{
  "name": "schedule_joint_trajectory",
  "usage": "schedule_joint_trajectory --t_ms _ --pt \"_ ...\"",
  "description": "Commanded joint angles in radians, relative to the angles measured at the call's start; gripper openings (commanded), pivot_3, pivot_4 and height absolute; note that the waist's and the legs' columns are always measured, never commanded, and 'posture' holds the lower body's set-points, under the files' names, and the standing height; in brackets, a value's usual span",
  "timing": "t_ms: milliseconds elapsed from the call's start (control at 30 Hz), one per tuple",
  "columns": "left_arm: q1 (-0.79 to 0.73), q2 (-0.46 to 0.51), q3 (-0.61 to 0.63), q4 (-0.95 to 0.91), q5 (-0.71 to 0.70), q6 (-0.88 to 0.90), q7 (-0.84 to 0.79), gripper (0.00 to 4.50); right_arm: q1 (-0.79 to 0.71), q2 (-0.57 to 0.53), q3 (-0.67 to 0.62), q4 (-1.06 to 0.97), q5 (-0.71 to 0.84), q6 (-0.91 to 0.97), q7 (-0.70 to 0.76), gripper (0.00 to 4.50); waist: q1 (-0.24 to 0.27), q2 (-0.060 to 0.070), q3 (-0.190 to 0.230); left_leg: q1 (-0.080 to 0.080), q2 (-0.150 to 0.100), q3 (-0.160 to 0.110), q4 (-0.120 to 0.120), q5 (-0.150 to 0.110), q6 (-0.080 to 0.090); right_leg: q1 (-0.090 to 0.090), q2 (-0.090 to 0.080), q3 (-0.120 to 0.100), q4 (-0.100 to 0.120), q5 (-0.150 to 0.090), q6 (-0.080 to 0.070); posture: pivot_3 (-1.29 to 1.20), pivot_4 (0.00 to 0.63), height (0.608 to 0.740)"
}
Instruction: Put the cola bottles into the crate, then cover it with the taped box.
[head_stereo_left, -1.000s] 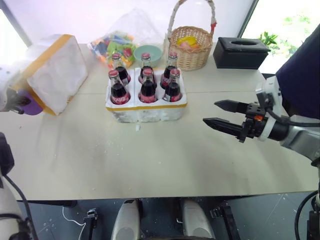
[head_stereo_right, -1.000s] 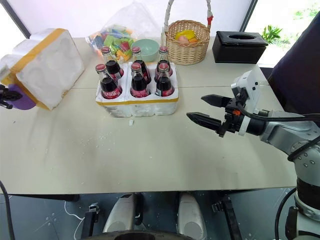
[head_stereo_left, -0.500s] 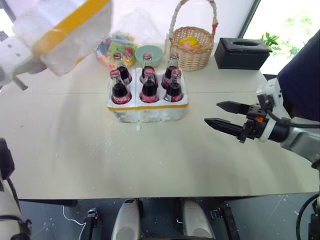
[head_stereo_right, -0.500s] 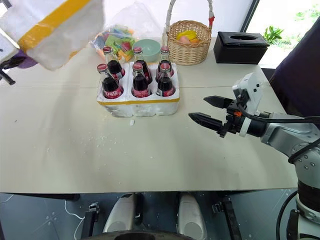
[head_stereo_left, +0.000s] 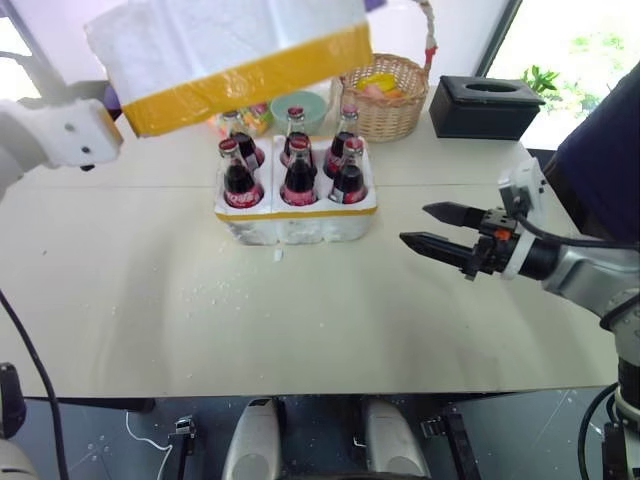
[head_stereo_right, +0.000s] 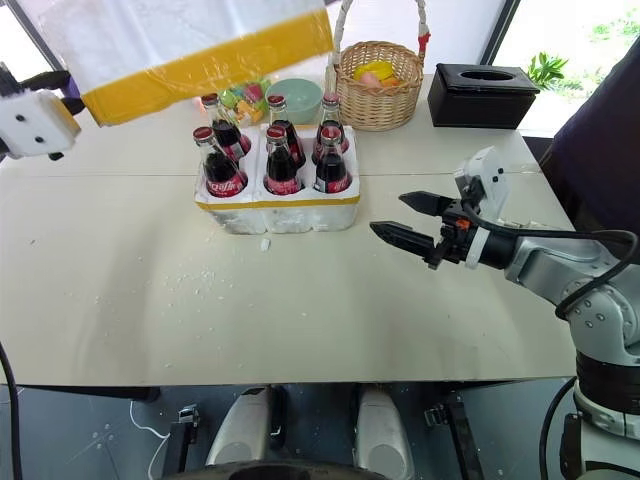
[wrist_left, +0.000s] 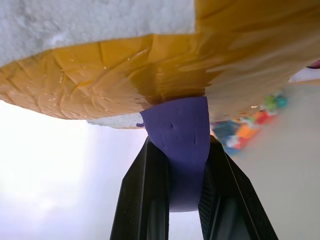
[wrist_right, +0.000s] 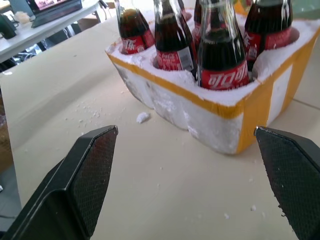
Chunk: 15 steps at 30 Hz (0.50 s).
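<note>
Several cola bottles (head_stereo_left: 298, 180) with red caps stand in the wells of the low white crate (head_stereo_left: 295, 222), which rests mid-table with a yellow band at its rim. The taped box (head_stereo_left: 235, 45) hangs in the air above and behind the crate, a yellow-orange band along its lower edge. My left gripper (wrist_left: 182, 150) is shut on a purple tab (wrist_left: 180, 130) fixed to that box. To the right of the crate, well above the table, my right gripper (head_stereo_left: 414, 224) is open and points at it; its fingers (wrist_right: 90, 165) frame the crate (wrist_right: 220, 117) and bottles (wrist_right: 220, 60).
A wicker basket (head_stereo_left: 380, 95), a green bowl (head_stereo_left: 300, 105) and a bag of colourful pieces (head_stereo_right: 240, 97) stand behind the crate, with a black tissue box (head_stereo_left: 484, 105) at the back right. Foam crumbs (head_stereo_left: 215, 290) lie scattered in front. A person's dark clothing (head_stereo_left: 600, 150) shows at right.
My left arm has lifted the taped box off the table's left side, up and to the right, rolling it over above the crate's back. The right gripper has stayed put.
</note>
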Motion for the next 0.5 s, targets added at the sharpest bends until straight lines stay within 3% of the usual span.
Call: schedule_joint_trajectory --t_ms 33,233,500 --pt "-0.024 0.014 -0.017 0.015 0.096 -0.080 0.115 0.19 -0.014 -0.009 -0.007 -0.012 -0.002 -0.020 0.016 4.50 -0.002 0.000 0.000 0.000 0.000 0.000 0.000 0.000 0.000 0.000 0.000 0.000 0.000 0.000 0.000 0.00 0.150 0.740" --pt "-0.050 0.003 -0.106 0.077 0.272 -0.185 0.283 0.19 -0.004 0.000 -0.019 -0.030 0.008 -0.016 -0.004 4.50 -0.002 0.000 0.000 0.000 0.000 0.000 0.000 0.000 0.000 0.000 0.000 0.000 0.000 0.000 0.000 0.00 0.150 0.740" --pt "-0.037 -0.050 -0.200 0.112 0.417 -0.180 0.429 0.19 0.026 0.006 -0.047 -0.059 0.022 -0.019 -0.040 4.50 0.000 0.000 -0.001 0.000 0.000 0.000 0.000 0.000 0.000 0.000 0.000 0.000 0.000 0.000 0.000 0.00 0.150 0.740"
